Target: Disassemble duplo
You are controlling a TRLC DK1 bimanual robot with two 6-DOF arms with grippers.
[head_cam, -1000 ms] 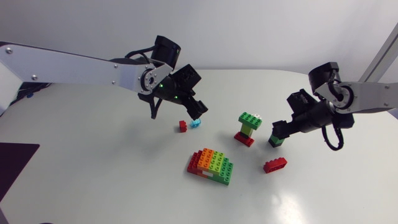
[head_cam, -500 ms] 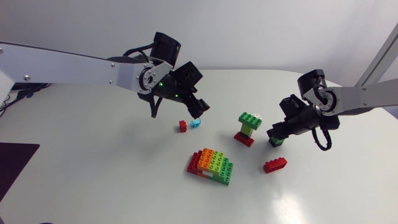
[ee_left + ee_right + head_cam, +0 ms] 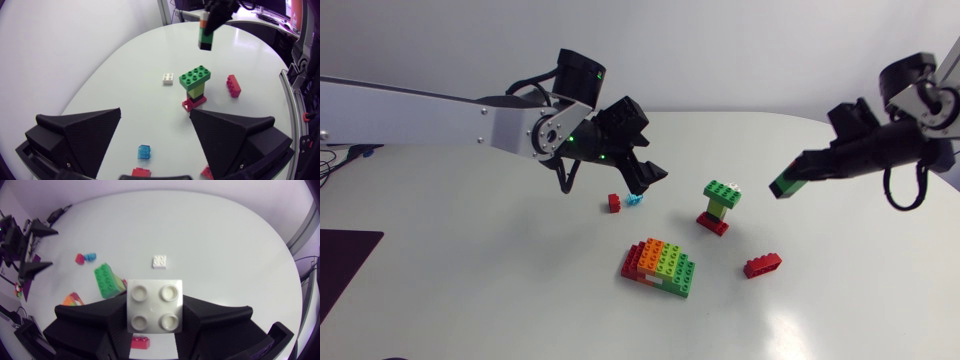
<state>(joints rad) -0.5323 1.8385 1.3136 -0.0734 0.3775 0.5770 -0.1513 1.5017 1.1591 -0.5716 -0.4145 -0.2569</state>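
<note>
— Stack first: where is it, and which arm has it?
— My right gripper [image 3: 800, 175] has it. The fingers are closed on the held stack [image 3: 786, 184] from two sides, only as wide as one brick. It hangs in the air, well apart from the table [image 3: 470, 280]. In the right wrist view its white top with four studs faces the camera.
— And the long axis?
— It runs along the fingers, outward from the wrist. In the head view the free end, green and then dark, points down and toward the middle of the table, so toward my left arm.
— Then the left gripper [image 3: 155, 111] could take that end?
— I think so, and this is the relation which matters for pulling it apart. That gripper is wide open and holds nothing. But it is not close: it hovers over the small red brick [image 3: 614, 203] and the small blue brick [image 3: 634, 199], and the green tower [image 3: 720, 203] stands between the two grippers.
— Which arm is nearer to the tower?
— I cannot tell surely. In the left wrist view the tower stands upright straight ahead of the open fingers, with the white brick [image 3: 168, 78] just beside it, and the held stack is above and beyond it.
— What else is not done?
— The coloured block [image 3: 660, 267] of many bricks is not yet taken apart, and one red brick [image 3: 761, 265] lies loose near it. In my judgement much work remains.
</note>
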